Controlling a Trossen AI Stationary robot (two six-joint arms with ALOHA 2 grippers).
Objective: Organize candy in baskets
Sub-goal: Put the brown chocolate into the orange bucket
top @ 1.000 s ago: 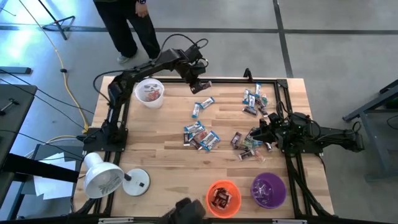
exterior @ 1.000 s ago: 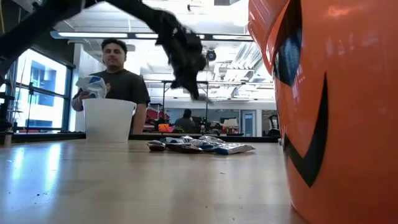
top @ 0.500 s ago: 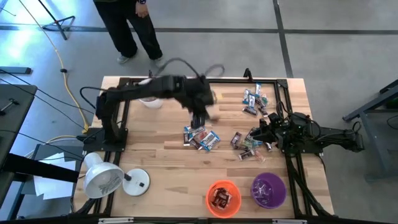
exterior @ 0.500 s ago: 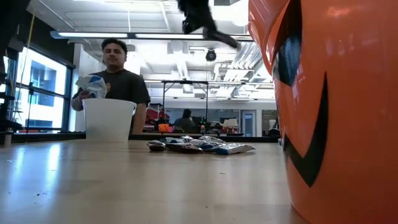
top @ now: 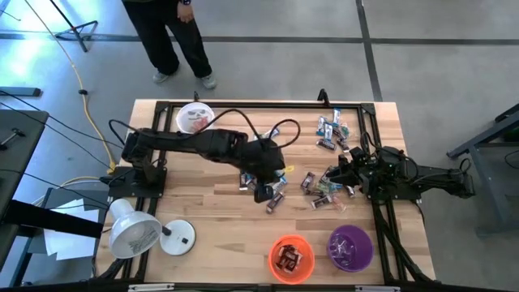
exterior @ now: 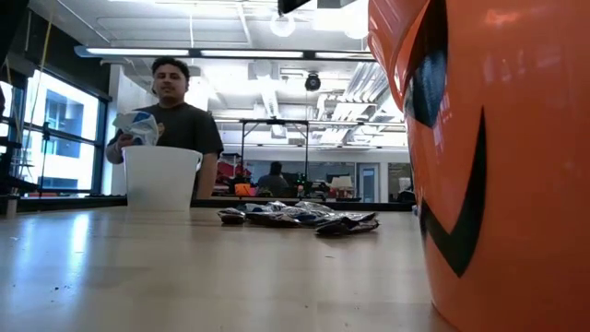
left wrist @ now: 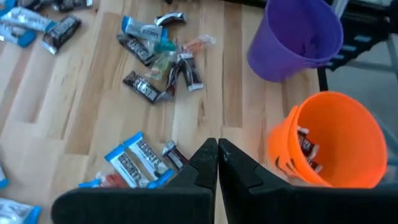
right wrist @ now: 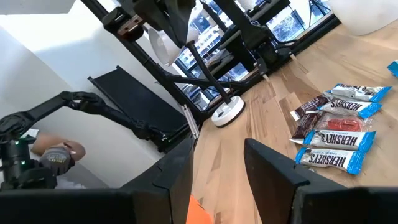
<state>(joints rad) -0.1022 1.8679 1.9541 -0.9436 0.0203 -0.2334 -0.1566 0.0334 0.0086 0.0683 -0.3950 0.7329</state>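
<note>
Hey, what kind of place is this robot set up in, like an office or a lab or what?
Probably a robotics lab or workshop. The wooden table stands on a bare concrete floor with a yellow cable trailing across it, and the low view shows exposed ceiling ducts and more workbenches behind a person.

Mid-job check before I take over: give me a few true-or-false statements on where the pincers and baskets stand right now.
1. The left pincer is shut with nothing in it, over the middle candy pile. True.
2. The orange basket is empty. False: dark-wrapped candy lies in it.
3. The right pincer is open and empty. True.
4. The purple basket stands at the table's far-left corner. False: the white basket stands there; the purple one stands beside the orange basket at the near edge.
5. The right arm works at the white basket. False: it waits at the table's right edge.
</note>
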